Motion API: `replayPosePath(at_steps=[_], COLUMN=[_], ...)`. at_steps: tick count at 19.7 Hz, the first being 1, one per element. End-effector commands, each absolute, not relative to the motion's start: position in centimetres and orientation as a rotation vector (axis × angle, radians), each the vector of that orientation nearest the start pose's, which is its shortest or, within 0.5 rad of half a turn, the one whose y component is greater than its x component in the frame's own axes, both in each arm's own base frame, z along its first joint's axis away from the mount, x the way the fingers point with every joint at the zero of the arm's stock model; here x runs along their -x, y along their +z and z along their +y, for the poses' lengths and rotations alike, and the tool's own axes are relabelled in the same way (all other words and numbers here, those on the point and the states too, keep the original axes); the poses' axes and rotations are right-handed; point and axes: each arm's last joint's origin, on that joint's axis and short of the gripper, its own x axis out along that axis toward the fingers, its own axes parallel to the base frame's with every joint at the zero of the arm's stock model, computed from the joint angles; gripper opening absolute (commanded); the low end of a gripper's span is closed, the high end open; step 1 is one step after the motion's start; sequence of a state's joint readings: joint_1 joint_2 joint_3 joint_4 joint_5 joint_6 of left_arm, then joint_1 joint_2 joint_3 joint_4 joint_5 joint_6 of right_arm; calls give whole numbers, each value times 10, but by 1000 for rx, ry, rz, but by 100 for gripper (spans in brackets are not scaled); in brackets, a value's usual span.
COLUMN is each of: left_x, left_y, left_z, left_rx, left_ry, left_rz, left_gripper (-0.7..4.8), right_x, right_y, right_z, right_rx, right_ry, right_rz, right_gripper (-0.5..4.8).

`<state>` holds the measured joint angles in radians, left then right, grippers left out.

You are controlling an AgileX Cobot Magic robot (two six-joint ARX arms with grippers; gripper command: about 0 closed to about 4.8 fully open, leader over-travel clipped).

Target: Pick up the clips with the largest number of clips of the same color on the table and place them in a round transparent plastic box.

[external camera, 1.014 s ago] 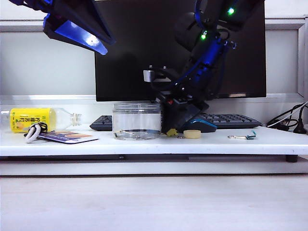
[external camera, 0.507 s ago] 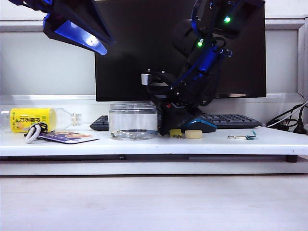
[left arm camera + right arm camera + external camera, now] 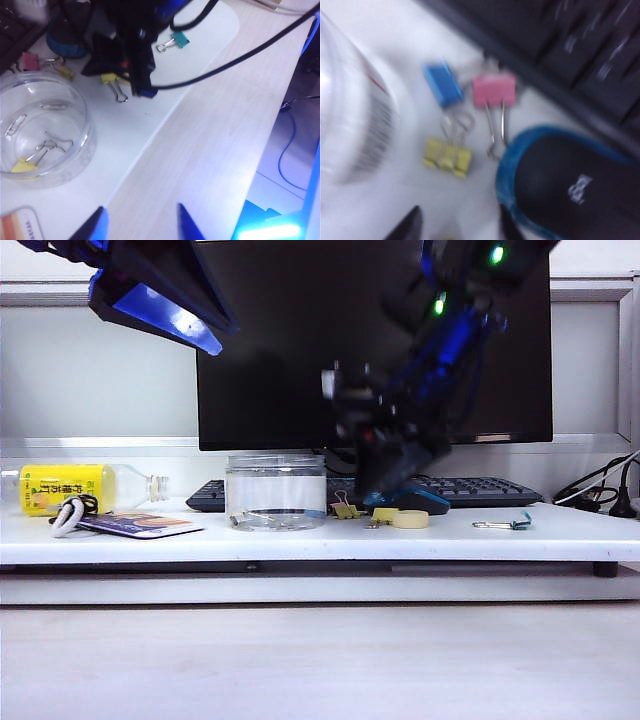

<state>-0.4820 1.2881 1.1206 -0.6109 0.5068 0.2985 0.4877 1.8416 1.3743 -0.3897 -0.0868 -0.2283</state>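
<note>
My right pincer [image 3: 457,225] hovers spread above a small pale-yellow binder clip [image 3: 448,155]; better straddle its body squarely. Left pincer [image 3: 140,225] idles spread.

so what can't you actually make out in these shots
- Right claw, exterior view: motion blur; open or shut unclear.
- Count of yellow clips in the round transparent plastic box, left wrist view: wire handles overlap and the rim cuts the view.
- Blue clip, right wrist view: blurred, handles unreadable.
- Left claw: only fingertips show, apart, holding nothing.
</note>
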Motion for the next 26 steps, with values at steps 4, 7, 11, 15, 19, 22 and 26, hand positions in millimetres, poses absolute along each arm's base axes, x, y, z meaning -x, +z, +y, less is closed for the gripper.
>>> replayPosePath(at_steps=[4,7,11,15,19,22,26], left_x=[-226,-226,-226,-226,-226,-226,-226], left_y=[311,310,310,310,310,310,310], left_z=[-135,-134,-134,-134,-134,-134,-134], left_rx=[-248,-248,-247,-247,-246,-247,-247], left_ry=[-1054,-1054,-1055,-1057,-1057,-1057,-1057], left_rz=[670,679,679,679,679,681,681], left_gripper=[188,188,188,188,188,188,188], right_x=[-349,-348,-347,-344,-344,-348,-349], right_y=[229,226,225,222,219,206,204], right_z=[186,179,178,176,177,178,179], right_rx=[386,412,418,441,442,443,442], right_ry=[653,654,661,670,672,678,680], right_rz=[820,868,892,924,935,973,969], right_gripper=[185,185,185,185,184,184,112])
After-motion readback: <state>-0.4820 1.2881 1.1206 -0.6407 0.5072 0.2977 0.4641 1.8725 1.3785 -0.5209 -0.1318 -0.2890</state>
